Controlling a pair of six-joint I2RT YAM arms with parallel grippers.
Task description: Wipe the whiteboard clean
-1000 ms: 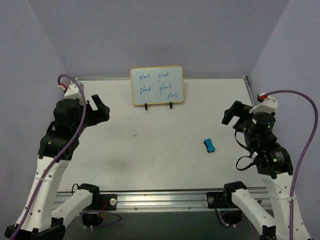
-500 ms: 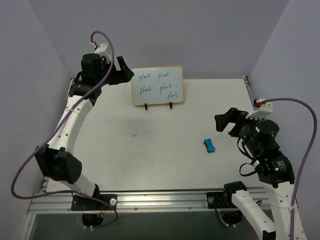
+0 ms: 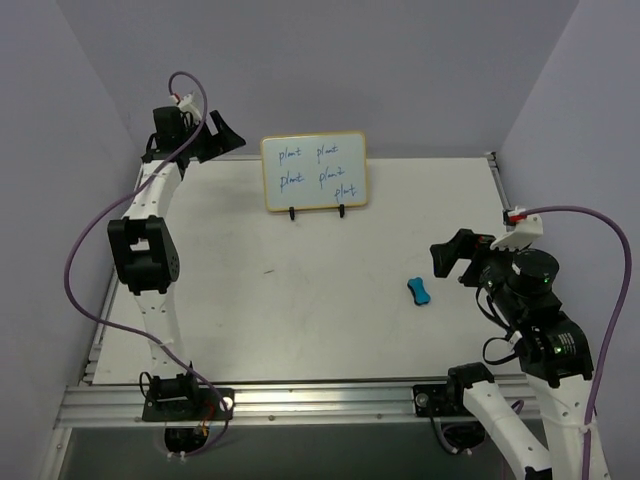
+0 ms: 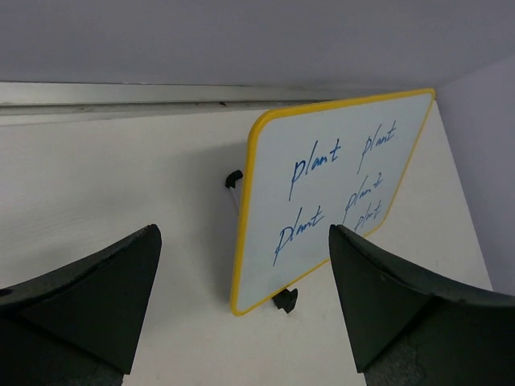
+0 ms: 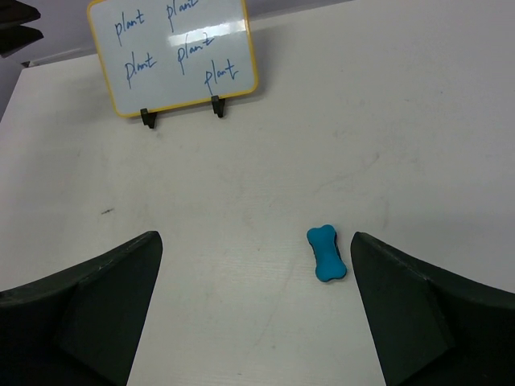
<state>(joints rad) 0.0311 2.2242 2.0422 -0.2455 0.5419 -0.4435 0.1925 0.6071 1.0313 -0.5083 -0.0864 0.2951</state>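
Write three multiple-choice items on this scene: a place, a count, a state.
1. Where does the small blue bone-shaped eraser lie?
A) on the white table, near the right gripper
B) on the board's stand
C) behind the board

2. How many blue handwritten words does the yellow-framed rectangular whiteboard bear?
A) two
B) five
C) eight

3. The left gripper is:
A) shut on the eraser
B) shut, empty
C) open, empty

Key: A, bare tabletop lies under it; B, "plant" appears five times; C, its fingers stand apart, holding nothing.

The white table (image 3: 300, 330) carries a blue eraser (image 3: 419, 290) and a standing whiteboard (image 3: 314, 171).
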